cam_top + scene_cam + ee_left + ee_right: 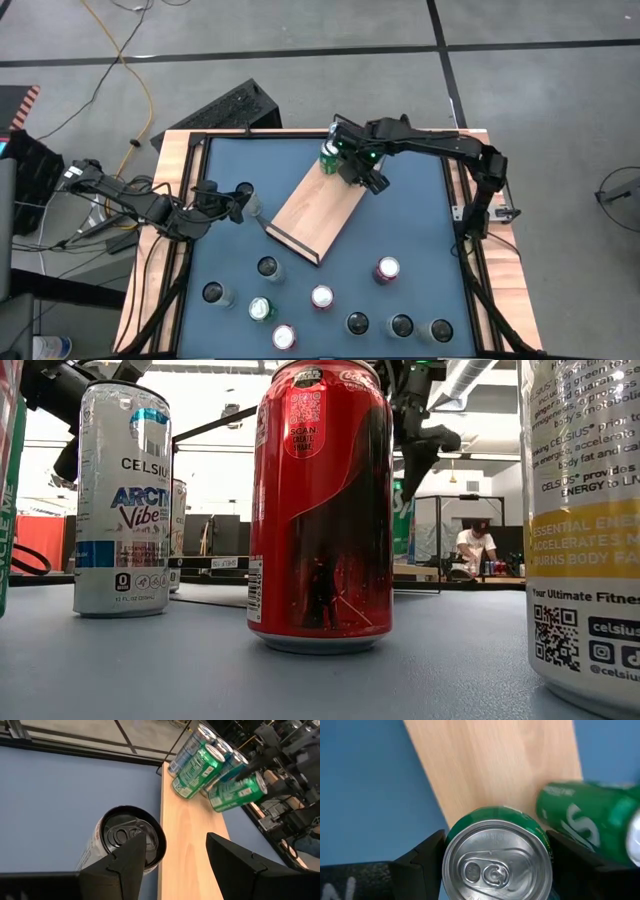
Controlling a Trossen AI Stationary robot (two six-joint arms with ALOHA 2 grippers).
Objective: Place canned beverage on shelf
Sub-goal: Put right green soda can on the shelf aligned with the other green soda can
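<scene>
Right gripper (495, 865) over far end of shelf (318, 205), fingers straddling an upright green can (497, 860), one on each side; contact or a small gap, cannot tell, so grip versus release undecided. Can base appears at or just above the board. A second green can (587, 822) just beside it, tilted in the wrist view (other cans grouped at that same end, seen from the left wrist). Left gripper (175, 862) well above counter (400, 200) near the shelf's left edge, fingers parted, nothing between them; silver can (125, 842) just beside one finger, not grasped. Risks, as judgement: on withdrawal a right finger could clip the neighbouring can and topple it, given the tight spacing; if the held can is not flat on the board, letting go could tip it into the group. Left finger could also nudge the silver can over.
</scene>
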